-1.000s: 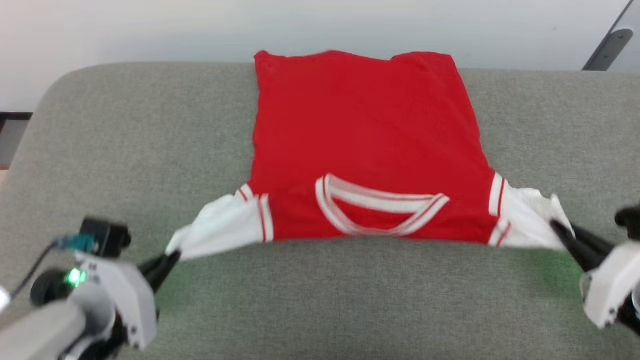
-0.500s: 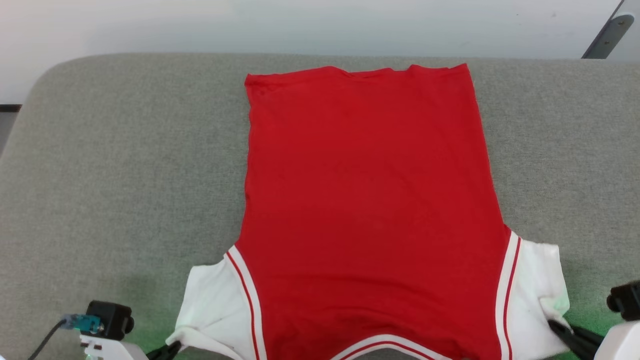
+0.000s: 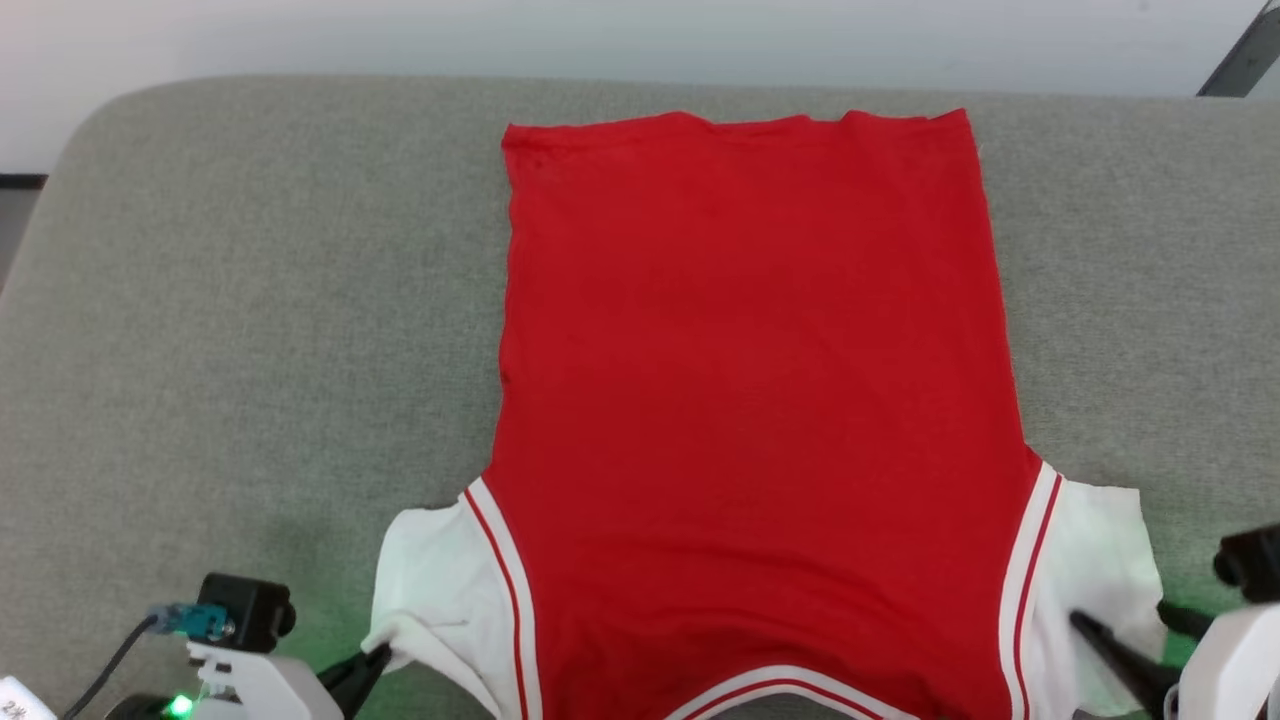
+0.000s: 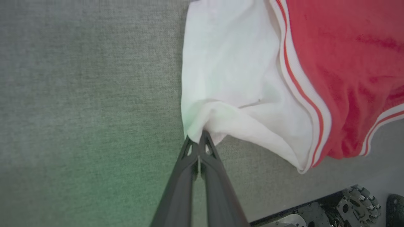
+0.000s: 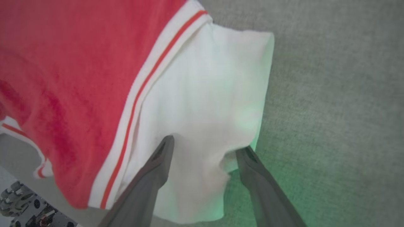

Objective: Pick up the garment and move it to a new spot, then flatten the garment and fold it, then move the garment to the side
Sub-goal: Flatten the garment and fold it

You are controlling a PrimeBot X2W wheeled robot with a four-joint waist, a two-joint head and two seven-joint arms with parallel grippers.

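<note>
Left pincer (image 4: 201,136): together, clamped on the curled near corner of the left sleeve (image 4: 227,72).
Right pincer (image 5: 205,145): apart, tips either side of the right sleeve (image 5: 208,94), which lies loose between them.
Shirt (image 3: 750,380): plain red side up, spread on the grey pad (image 3: 250,300), hem far, collar close to the near edge.
Uneven hold: left side is gripped, right side is free. A pull by the left arm would likely skew the shirt and drag it left.
Snag: the right tips sit low by slack cloth. Drawing away at a slant could catch the sleeve and crumple it.
Curl: the left sleeve is rolled at the grip. Letting go without laying it out may leave a crease.
Near edge: a tug nearward could slide the collar off the pad.
</note>
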